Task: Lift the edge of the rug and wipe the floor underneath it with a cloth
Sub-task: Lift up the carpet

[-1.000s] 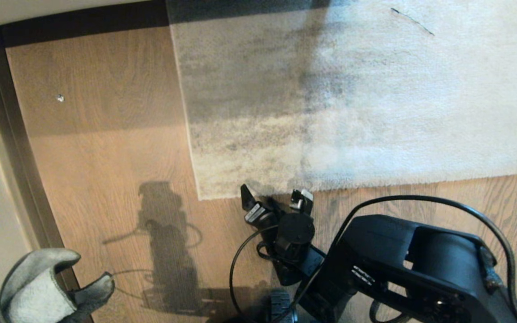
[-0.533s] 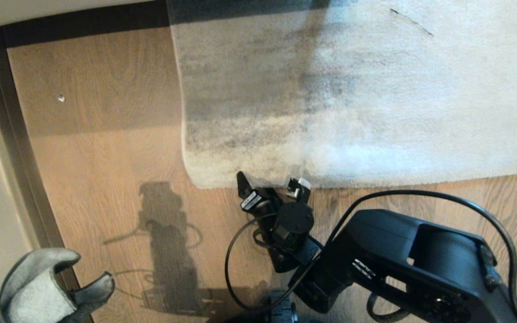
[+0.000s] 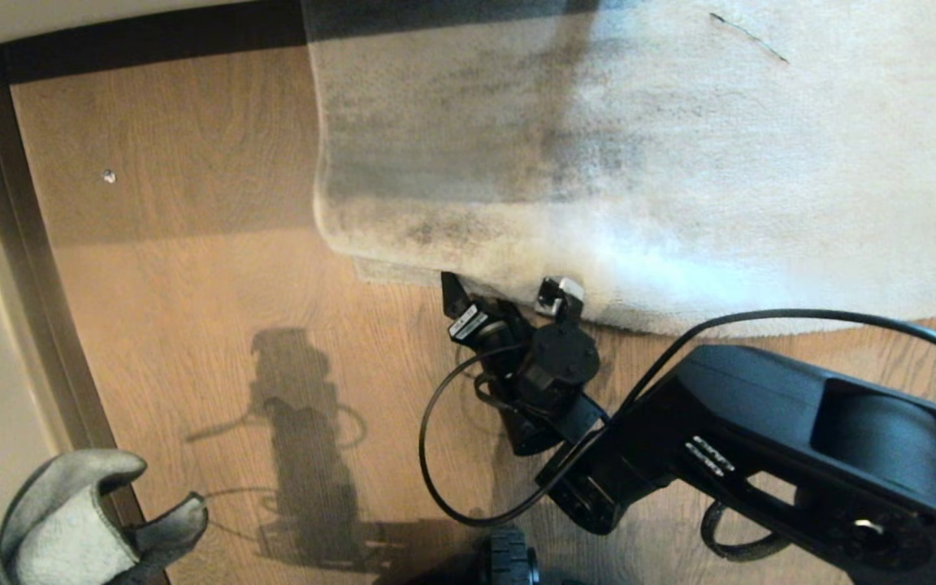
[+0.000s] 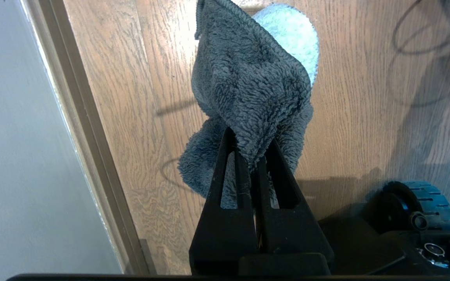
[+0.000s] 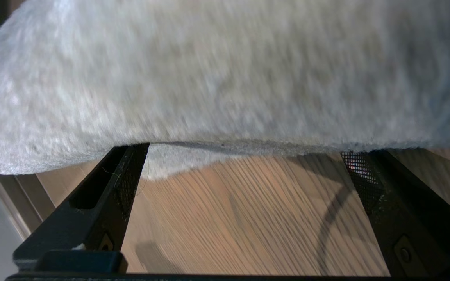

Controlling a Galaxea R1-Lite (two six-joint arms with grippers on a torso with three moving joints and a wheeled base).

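Observation:
The pale grey rug lies ahead, and the rug edge (image 3: 468, 275) nearest me is lifted and curled back at its corner (image 3: 336, 236). My right gripper (image 3: 509, 291) is open. Both fingertips are tucked under that edge, so the rug (image 5: 225, 78) drapes over them and nothing is clamped between them. Brown wood floor (image 5: 248, 214) shows between the fingers and under the raised border. At the lower left, my left gripper (image 4: 250, 144) is shut on the fuzzy grey cloth (image 4: 248, 86), which hangs above the floor (image 3: 192, 284). In the head view only the cloth (image 3: 70, 520) shows there.
A dark skirting strip (image 3: 135, 36) runs along the far wall, and another (image 3: 21, 268) runs down the left side. A small pale speck (image 3: 109, 175) lies on the planks. The right arm's black cable (image 3: 435, 439) loops over the floor. My base wheel (image 3: 509, 565) sits at the near edge.
My right gripper has moved forward under the rug. The near edge and corner have risen and rolled back, uncovering a strip of floor. The left arm and cloth have stayed still.

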